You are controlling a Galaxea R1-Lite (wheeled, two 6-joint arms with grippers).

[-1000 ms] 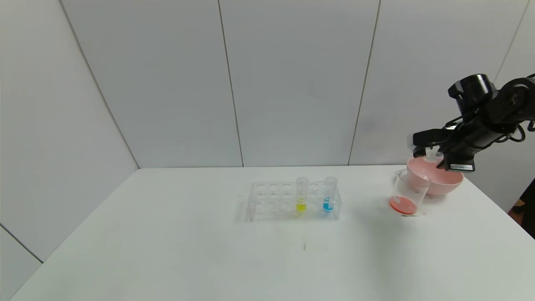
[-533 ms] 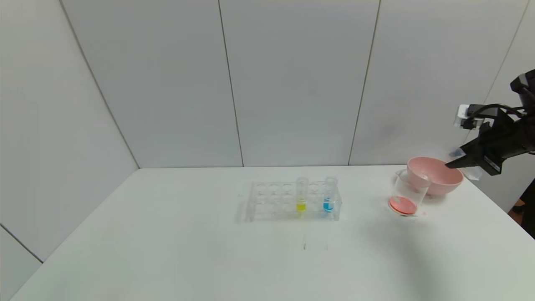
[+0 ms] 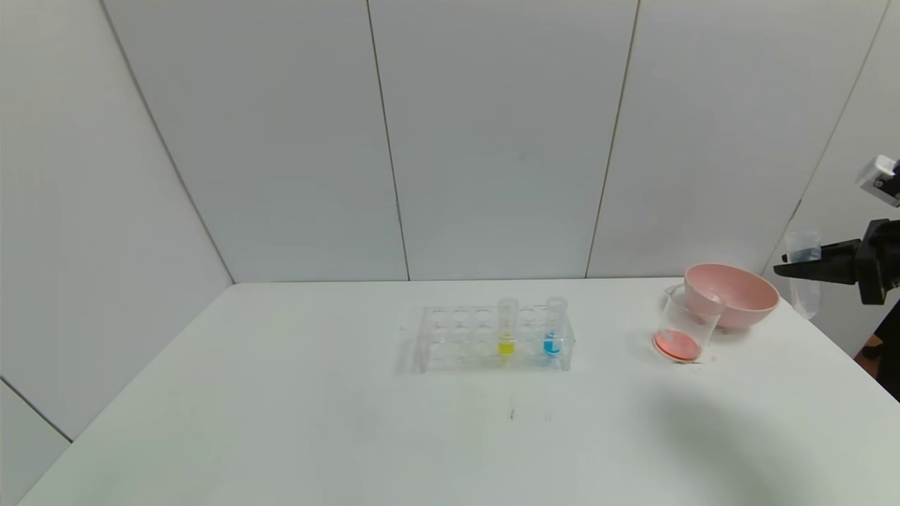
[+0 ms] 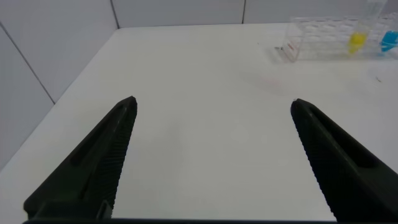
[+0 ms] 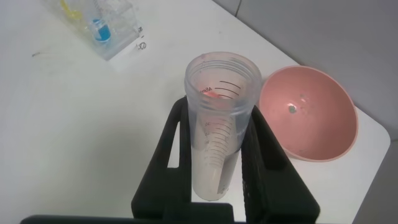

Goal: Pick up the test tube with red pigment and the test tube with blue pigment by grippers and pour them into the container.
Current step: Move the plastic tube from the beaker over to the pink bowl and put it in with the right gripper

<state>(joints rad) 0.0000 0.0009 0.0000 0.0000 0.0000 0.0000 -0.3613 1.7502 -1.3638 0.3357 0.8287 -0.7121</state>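
My right gripper (image 3: 801, 270) is shut on a clear graduated test tube (image 3: 804, 274), held upright in the air right of the pink bowl, past the table's right edge. In the right wrist view the tube (image 5: 221, 124) sits between the fingers (image 5: 177, 143) and looks drained, with a small red spot near its mouth. The container (image 3: 682, 330), a clear beaker, stands left of the bowl with orange-red liquid at its bottom. The blue test tube (image 3: 553, 330) stands in the clear rack (image 3: 457, 337). My left gripper (image 4: 212, 109) is open and empty above the table's left part.
A yellow-liquid tube (image 3: 507, 330) stands in the rack left of the blue one. The pink bowl (image 3: 735, 295) sits at the back right, touching the beaker. The rack also shows in the right wrist view (image 5: 115, 28) and the left wrist view (image 4: 323, 43).
My right gripper has pulled away from above the bowl and beaker to the right. The tube in it has turned from tilted over to upright. The left arm has not moved.
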